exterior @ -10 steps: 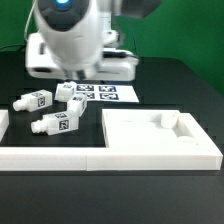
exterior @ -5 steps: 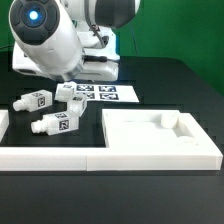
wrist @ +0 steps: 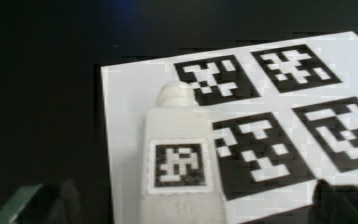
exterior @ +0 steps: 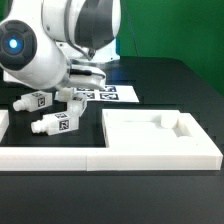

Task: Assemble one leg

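Four loose white legs with square tags lie at the exterior view's left: one point(exterior: 33, 101) at the far left, one point(exterior: 55, 125) nearer the front, and two point(exterior: 70, 97) by the marker board. My gripper point(exterior: 80, 82) hangs just above one of those last two, its fingers mostly hidden by the arm. In the wrist view this leg point(wrist: 176, 150) lies lengthwise between my open fingertips point(wrist: 43, 205), partly on the marker board point(wrist: 282, 110), stub end away from the gripper point(wrist: 190, 210). The fingers do not touch it.
A large flat white panel point(exterior: 150, 140) with a raised rim lies at the exterior view's right, with a short round white stub in its back corner. Long white rails point(exterior: 110, 158) run along the front. The marker board point(exterior: 110, 93) lies behind the legs.
The arm has swung toward the exterior view's left and come down over a leg beside the marker board. The legs and the panel have not moved.
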